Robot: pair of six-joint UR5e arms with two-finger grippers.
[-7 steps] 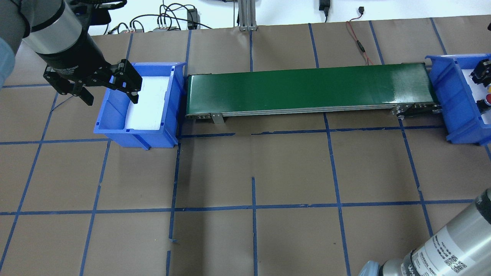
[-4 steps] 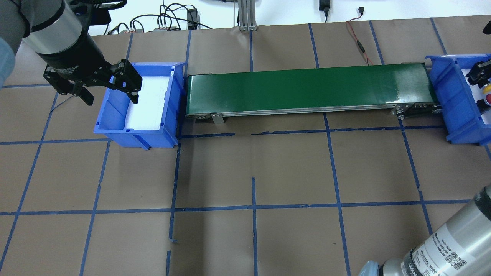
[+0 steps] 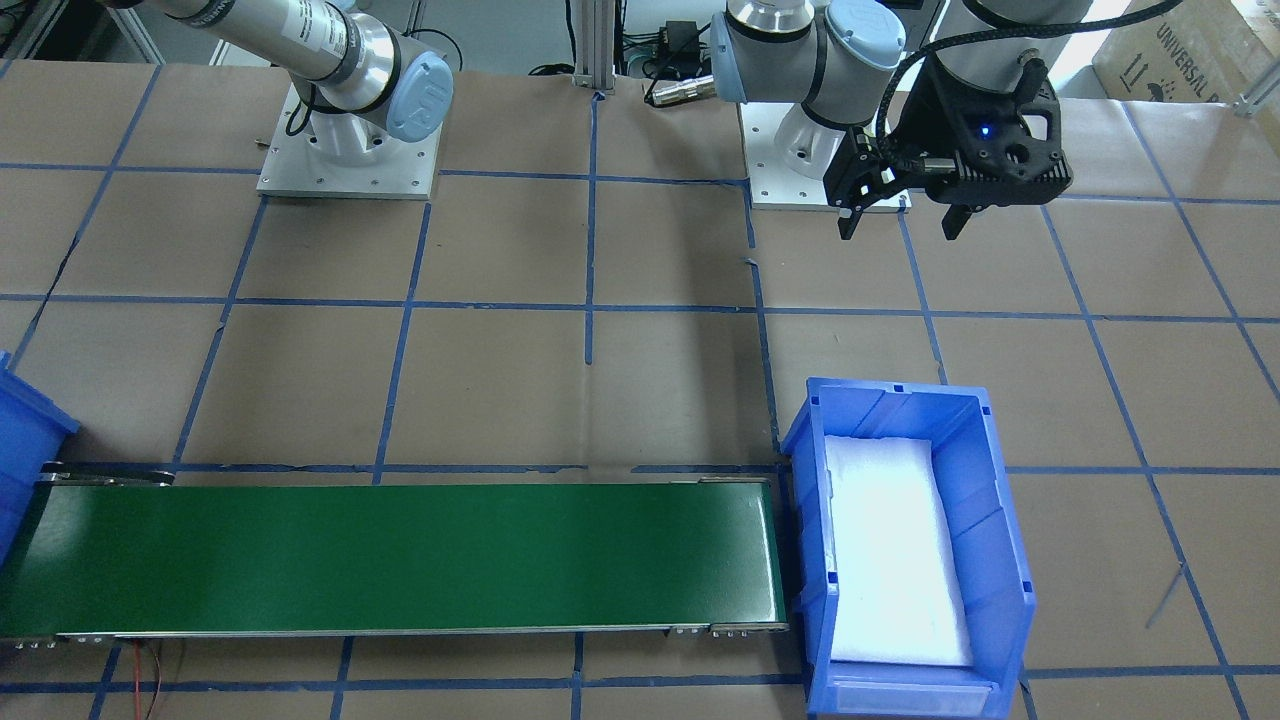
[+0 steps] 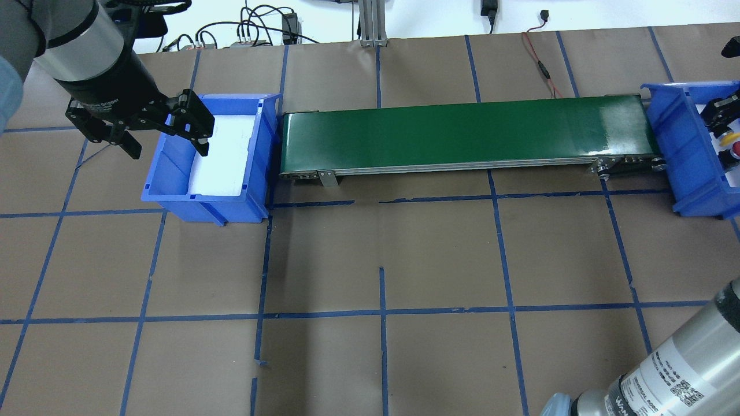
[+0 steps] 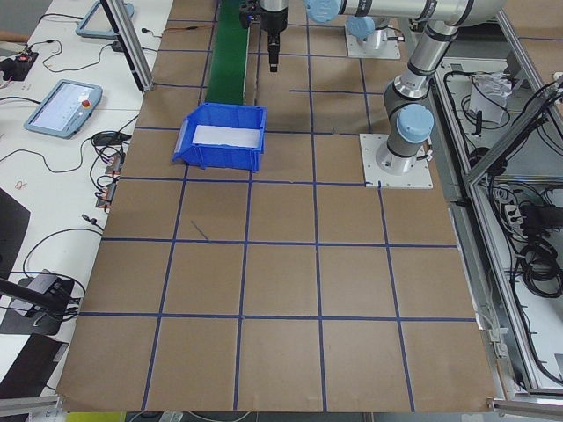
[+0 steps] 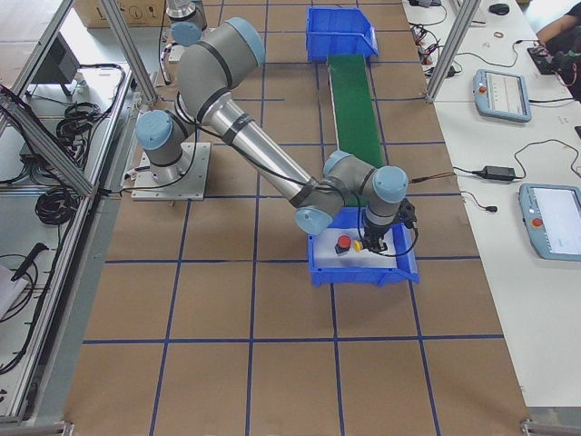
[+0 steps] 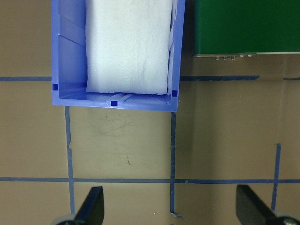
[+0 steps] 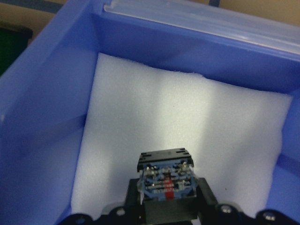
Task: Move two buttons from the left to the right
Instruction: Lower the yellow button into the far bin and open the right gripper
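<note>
The yellow button (image 4: 729, 137) is in my right gripper (image 4: 718, 114), low over the white foam of the right blue bin (image 4: 676, 144). In the right wrist view its black contact block (image 8: 164, 173) sits between the shut fingers. The red button (image 4: 737, 152) lies on the foam beside it; in the right-side view the red button (image 6: 343, 243) and the yellow cap (image 6: 358, 245) are close together. My left gripper (image 4: 167, 144) hangs open and holds nothing, above the near edge of the left blue bin (image 4: 202, 205), which holds only white foam.
A green conveyor belt (image 4: 462, 133) runs between the two bins. Cables (image 4: 254, 29) lie along the far table edge. Brown paper with blue tape lines covers the table (image 4: 381, 260). The right arm's forearm (image 4: 682, 370) crosses the near right corner.
My right gripper has shifted slightly left inside the right bin, and the yellow cap has come into view beneath it. The left arm has not moved.
</note>
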